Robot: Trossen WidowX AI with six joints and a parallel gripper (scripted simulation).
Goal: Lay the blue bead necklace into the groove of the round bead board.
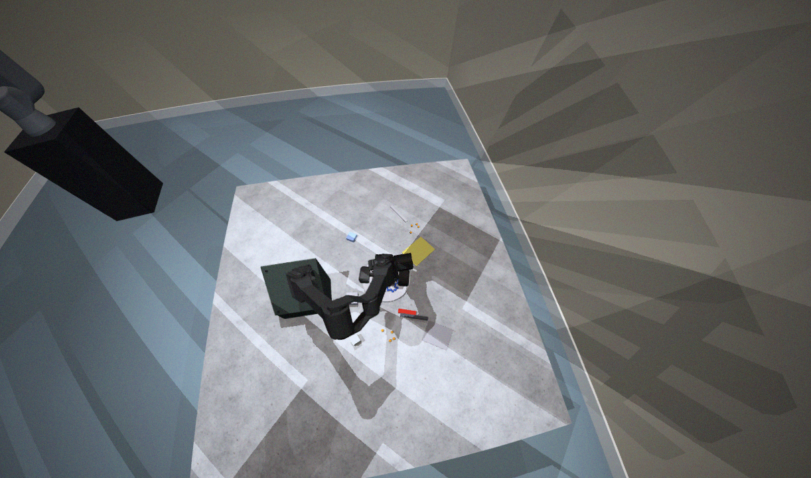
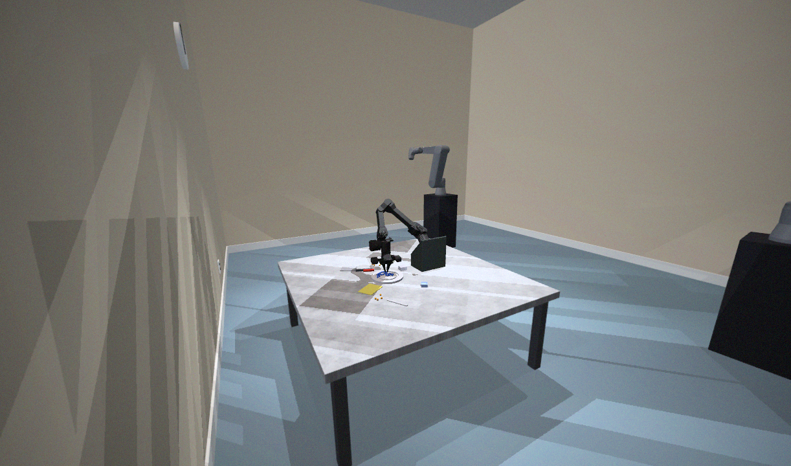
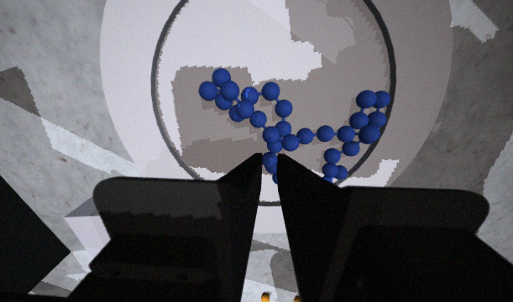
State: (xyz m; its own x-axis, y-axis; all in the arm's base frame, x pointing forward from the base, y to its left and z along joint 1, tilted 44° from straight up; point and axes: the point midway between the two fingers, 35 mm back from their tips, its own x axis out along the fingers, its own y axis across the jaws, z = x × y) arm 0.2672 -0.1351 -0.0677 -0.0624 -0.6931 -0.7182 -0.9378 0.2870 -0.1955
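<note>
The blue bead necklace lies bunched and partly crossed on the round bead board. In the wrist view, most visible beads are inside the thin dark ring groove; the right cluster reaches the groove at the right. My gripper is shut on the necklace, low at the board, with a few beads between the fingertips. The beads behind the fingers and the lowest part of the necklace are hidden in the wrist view.
A yellow square, a blue block and a red-handled tool lie around the board. Small orange balls, a thin rod and a dark box are also there.
</note>
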